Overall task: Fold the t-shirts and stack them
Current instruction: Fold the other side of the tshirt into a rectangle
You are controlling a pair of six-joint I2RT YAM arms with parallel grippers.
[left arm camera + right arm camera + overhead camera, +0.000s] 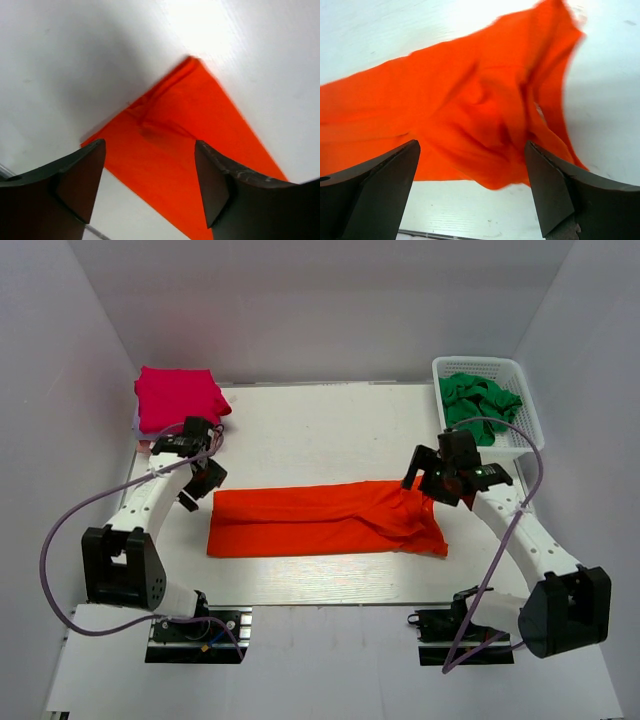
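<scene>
The bright orange-red t-shirt (325, 520) lies on the white table as a long folded strip, flat at its left end and rumpled at its right end. My left gripper (203, 483) is open and empty just above the strip's left end; the cloth's corner (185, 145) shows between its fingers. My right gripper (428, 487) is open and empty over the strip's rumpled right end (490, 115). A folded magenta t-shirt (178, 398) tops a stack at the back left. Green t-shirts (478, 400) lie in a basket at the back right.
The white plastic basket (527, 410) stands at the back right corner of the table. A pale shirt edge (140, 430) peeks out under the magenta one. White walls enclose the table on three sides.
</scene>
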